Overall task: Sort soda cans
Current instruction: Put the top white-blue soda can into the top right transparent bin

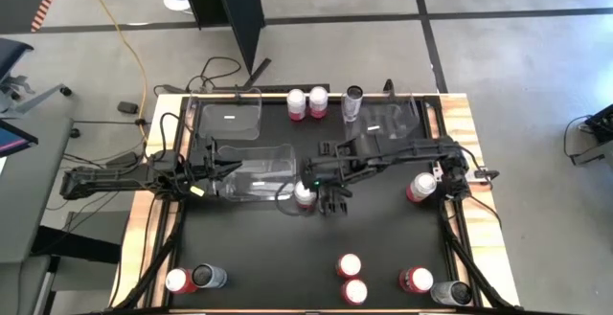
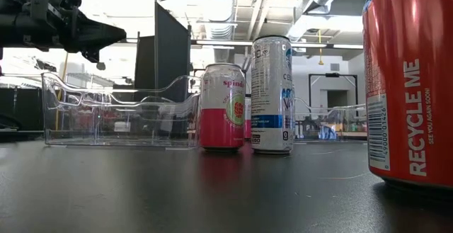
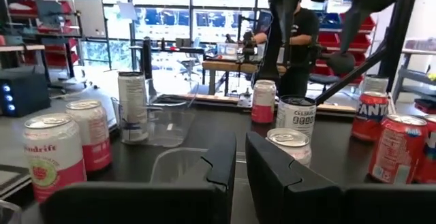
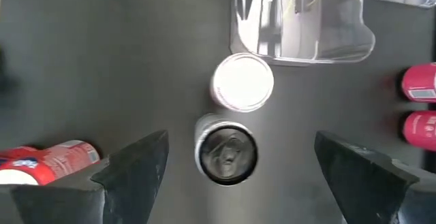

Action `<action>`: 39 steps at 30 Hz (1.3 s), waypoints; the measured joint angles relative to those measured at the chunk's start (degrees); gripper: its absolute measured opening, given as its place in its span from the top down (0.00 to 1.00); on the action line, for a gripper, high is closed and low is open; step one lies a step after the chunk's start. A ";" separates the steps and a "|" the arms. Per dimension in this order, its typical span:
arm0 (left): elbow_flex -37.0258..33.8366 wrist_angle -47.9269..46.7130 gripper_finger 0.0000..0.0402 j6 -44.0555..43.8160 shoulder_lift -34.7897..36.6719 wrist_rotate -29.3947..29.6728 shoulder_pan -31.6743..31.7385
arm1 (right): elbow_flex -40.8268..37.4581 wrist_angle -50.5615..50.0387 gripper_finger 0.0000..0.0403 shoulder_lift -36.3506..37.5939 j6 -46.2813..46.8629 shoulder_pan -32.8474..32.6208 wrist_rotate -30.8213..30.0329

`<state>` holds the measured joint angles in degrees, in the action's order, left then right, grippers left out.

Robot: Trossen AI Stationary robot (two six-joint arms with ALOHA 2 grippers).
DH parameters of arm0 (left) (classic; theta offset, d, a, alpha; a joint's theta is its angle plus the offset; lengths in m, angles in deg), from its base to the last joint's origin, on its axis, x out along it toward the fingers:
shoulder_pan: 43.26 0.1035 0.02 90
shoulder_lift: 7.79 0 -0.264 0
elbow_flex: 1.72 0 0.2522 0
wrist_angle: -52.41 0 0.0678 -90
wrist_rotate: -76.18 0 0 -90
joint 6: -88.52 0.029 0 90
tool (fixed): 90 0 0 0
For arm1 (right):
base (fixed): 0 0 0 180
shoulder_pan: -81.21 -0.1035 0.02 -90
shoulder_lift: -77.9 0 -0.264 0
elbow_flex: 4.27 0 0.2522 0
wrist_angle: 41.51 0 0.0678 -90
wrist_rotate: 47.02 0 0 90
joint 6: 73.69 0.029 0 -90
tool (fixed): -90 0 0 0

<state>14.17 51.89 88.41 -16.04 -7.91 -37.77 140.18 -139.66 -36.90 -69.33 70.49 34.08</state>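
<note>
Soda cans stand in groups on the black table (image 1: 383, 238). Two pink-and-white cans (image 1: 306, 102) and a tall silver can (image 1: 354, 100) stand at the far edge; the low view shows another pink can (image 2: 222, 105) and silver can (image 2: 272, 95), at the table's middle. My right gripper (image 1: 331, 200) hangs open over the table's middle, pointing down. In its wrist view its fingers (image 4: 136, 166) stand wide on either side of a dark can (image 4: 226, 149), above it, with a white-topped can (image 4: 242, 81) just beyond. My left gripper (image 3: 238, 163) waits shut at the left.
Clear plastic bins stand at the far left (image 1: 230, 119), left of the middle (image 1: 259, 167) and far right (image 1: 393, 119). More cans stand at the right (image 1: 420, 186), near left (image 1: 192, 278), near middle (image 1: 351, 277) and near right (image 1: 426, 284). A red can (image 2: 410, 77) fills the low view's right side.
</note>
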 joint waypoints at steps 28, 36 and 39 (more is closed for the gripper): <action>0.00 -2.09 0.93 -4.06 0.01 0.50 -0.02 | -9.23 1.75 0.12 -0.66 5.28 0.89 2.99; 0.00 -2.64 0.93 -3.78 0.00 0.55 -0.02 | -16.89 5.03 0.08 -0.74 4.79 3.09 3.02; 0.00 -2.64 0.93 -2.64 0.00 0.55 -0.02 | -19.43 5.92 0.08 -0.74 4.66 3.72 3.29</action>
<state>14.17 49.25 85.77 -16.04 -7.35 -37.79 120.76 -133.74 -37.64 -64.67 74.20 37.36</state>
